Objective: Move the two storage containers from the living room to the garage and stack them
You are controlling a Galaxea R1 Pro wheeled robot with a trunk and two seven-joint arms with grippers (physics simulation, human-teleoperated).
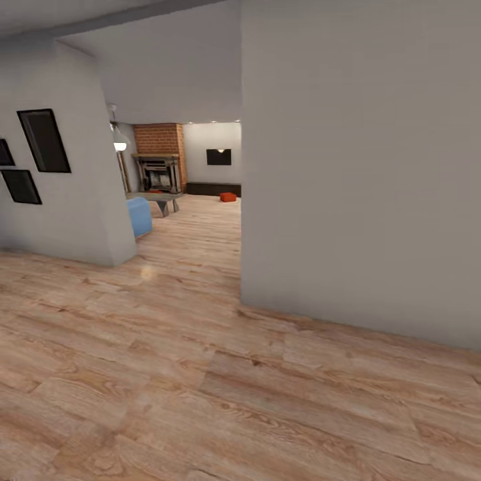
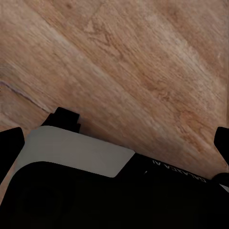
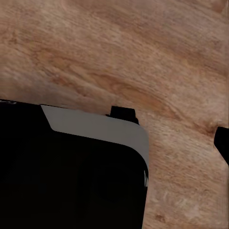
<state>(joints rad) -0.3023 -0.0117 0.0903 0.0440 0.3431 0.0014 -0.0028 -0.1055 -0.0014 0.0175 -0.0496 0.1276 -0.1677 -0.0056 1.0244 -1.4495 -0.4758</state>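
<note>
faint mirrored lettering (image 2: 179,170), unreadable

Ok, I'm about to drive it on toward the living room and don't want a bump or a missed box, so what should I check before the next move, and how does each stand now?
1. Target in sight: ok. One orange-red storage container sits on the wood floor far ahead, by the long dark cabinet.
2. Second container: cannot tell.
3. Path ahead: ok. Bare planks run through the opening.
4. Right clearance: not ok. The grey wall has its corner close beside the route.
5. Left clearance: ok, though the blue seat and low table stand further in.
6. Gripper state: ok, both open and empty.
</note>
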